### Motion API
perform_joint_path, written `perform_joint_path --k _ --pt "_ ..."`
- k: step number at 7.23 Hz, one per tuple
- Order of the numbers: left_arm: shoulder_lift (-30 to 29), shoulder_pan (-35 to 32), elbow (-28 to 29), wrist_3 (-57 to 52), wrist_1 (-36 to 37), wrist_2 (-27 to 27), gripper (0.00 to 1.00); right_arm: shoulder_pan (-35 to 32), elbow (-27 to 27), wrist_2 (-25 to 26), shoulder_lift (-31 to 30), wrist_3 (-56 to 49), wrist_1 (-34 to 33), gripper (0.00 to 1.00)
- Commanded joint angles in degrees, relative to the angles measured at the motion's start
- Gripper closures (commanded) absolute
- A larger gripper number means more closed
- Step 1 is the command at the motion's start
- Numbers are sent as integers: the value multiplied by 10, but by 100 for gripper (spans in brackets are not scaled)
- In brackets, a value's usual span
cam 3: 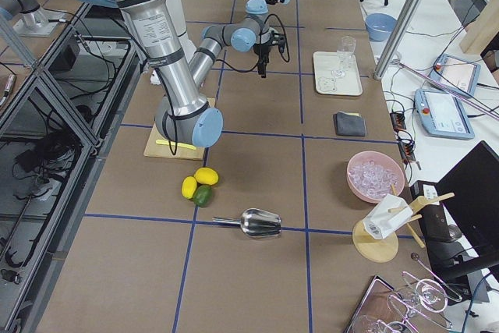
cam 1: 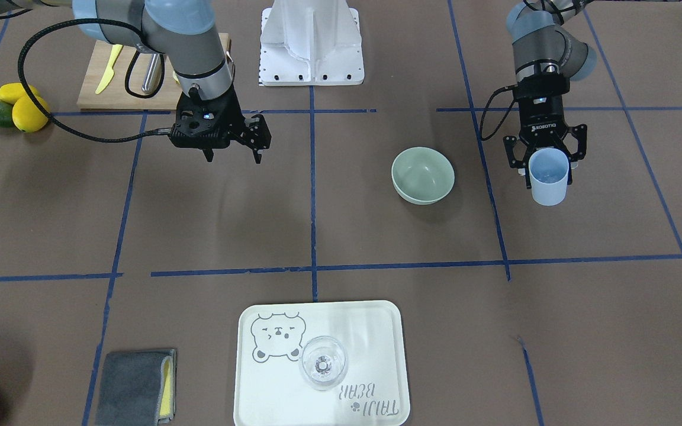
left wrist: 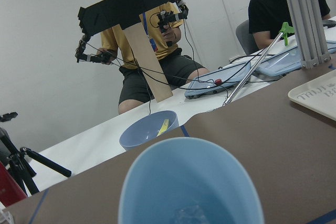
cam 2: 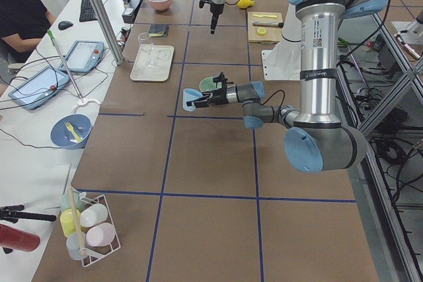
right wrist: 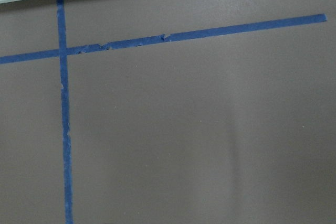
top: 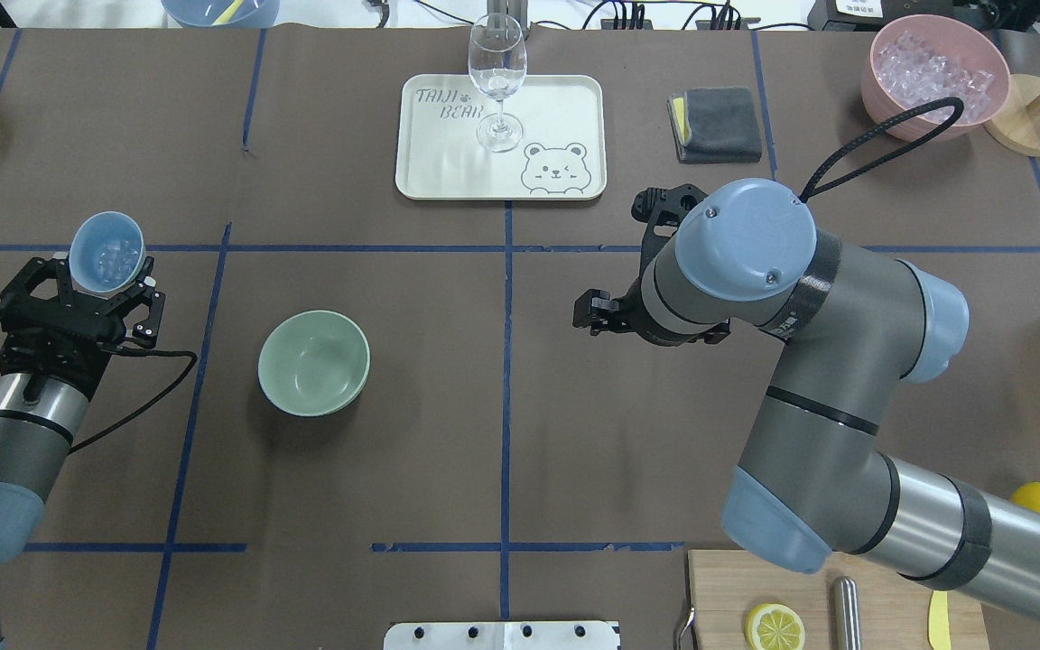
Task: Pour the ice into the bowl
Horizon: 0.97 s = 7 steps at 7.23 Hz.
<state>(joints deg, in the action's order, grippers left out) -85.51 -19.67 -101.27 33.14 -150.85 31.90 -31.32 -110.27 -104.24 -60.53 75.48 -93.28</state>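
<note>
My left gripper is clamped on the blue cup, about upright, with the ice sitting in its bottom. The bowl stands on the table to that gripper's right, inboard toward the centre line and, as I judge it, slightly back toward the base; near, but not yet under the cup. This arm is by far the nearer one. Between cup and bowl I see only tabletop, so a sideways carry looks open. I'd want the cup's lip over the bowl's near rim before tipping it inboard. The right gripper hangs with jaws apart and nothing in them, well beyond the bowl's far side.
</note>
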Motion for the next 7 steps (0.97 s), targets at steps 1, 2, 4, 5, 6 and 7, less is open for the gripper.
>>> perform_joint_path --k 1,2,4,5,6,7 --pt "-6 6 -43 -17 142 -3 100 0 0 0 0 1 0 0" --pt "-22 13 -57 -17 212 -3 100 0 0 0 1 1 0 0" --pt "-60 37 -59 -17 314 -3 100 -1 -1 0 -1 1 0 0" --pt "-71 51 -60 -23 347 -6 100 -1 -2 0 -1 1 0 0" --pt "-87 56 -60 -64 371 -29 100 -2 -3 -2 -1 1 0 0" --pt "-90 62 -60 -105 372 -42 100 -4 -5 -9 -1 1 0 0"
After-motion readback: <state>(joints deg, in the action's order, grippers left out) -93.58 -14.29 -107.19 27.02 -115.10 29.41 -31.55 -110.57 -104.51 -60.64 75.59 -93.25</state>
